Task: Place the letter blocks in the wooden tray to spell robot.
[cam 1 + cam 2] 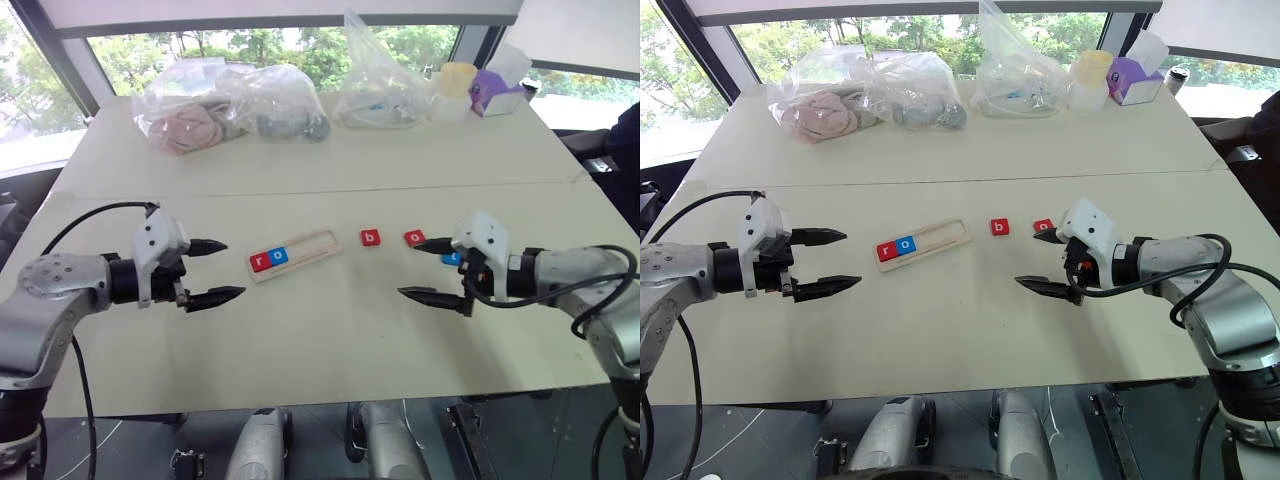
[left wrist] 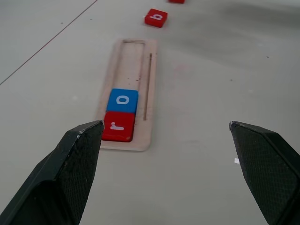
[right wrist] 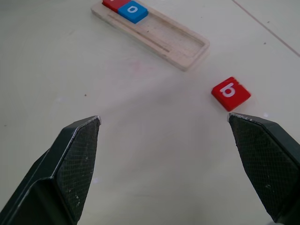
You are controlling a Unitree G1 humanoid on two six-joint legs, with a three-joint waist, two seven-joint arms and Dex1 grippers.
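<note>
The wooden tray (image 1: 305, 248) lies near the table's middle. A red "r" block (image 1: 262, 262) and a blue "o" block (image 1: 280, 256) sit side by side at its left end. To its right a red "b" block (image 1: 371, 238) and a red "o" block (image 1: 414, 238) lie loose on the table. A blue block (image 1: 450, 258) is mostly hidden behind my right gripper (image 1: 425, 269). That gripper hangs open just right of the loose blocks. My left gripper (image 1: 218, 270) is open, left of the tray, holding nothing.
Clear plastic bags (image 1: 235, 105) with soft items, a second bag (image 1: 375, 85), a pale cup (image 1: 455, 88) and a purple tissue box (image 1: 497, 92) stand along the far edge. A seam (image 1: 300, 190) runs across the table.
</note>
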